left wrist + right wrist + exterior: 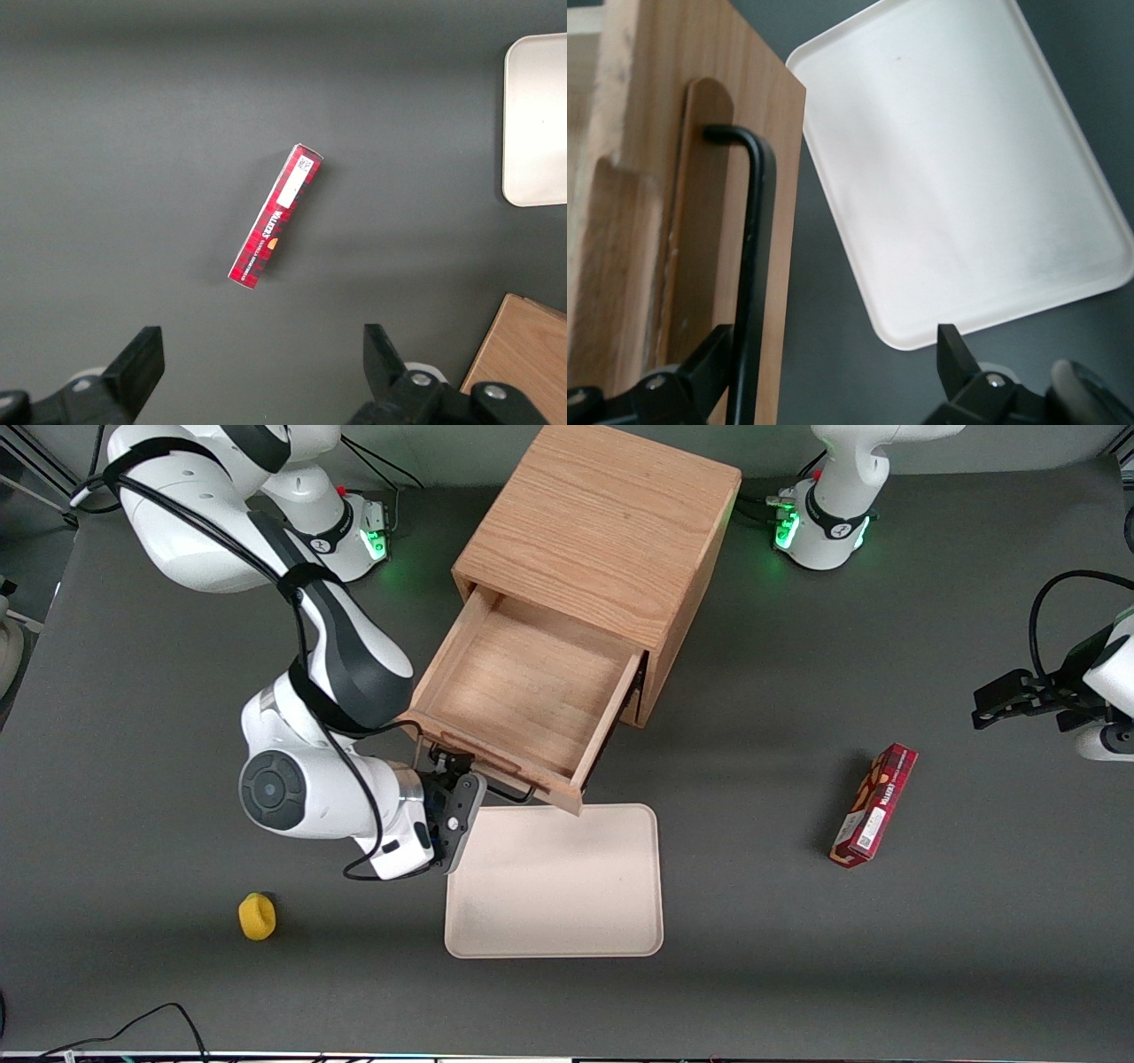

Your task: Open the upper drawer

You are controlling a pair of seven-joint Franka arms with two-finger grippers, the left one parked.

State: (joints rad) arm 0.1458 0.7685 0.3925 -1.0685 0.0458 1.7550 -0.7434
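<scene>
The light oak cabinet stands mid-table. Its upper drawer, a shallow wooden tray, is pulled far out toward the front camera and is empty. Its black wire handle runs along the drawer front. My right gripper is at the handle's end, in front of the drawer. In the right wrist view the gripper is open wide. The handle bar lies between the fingers, close beside one fingertip. The lower drawer is hidden under the open one.
A cream tray lies flat on the table just in front of the open drawer, also in the right wrist view. A red box lies toward the parked arm's end. A small yellow object lies nearer the front camera.
</scene>
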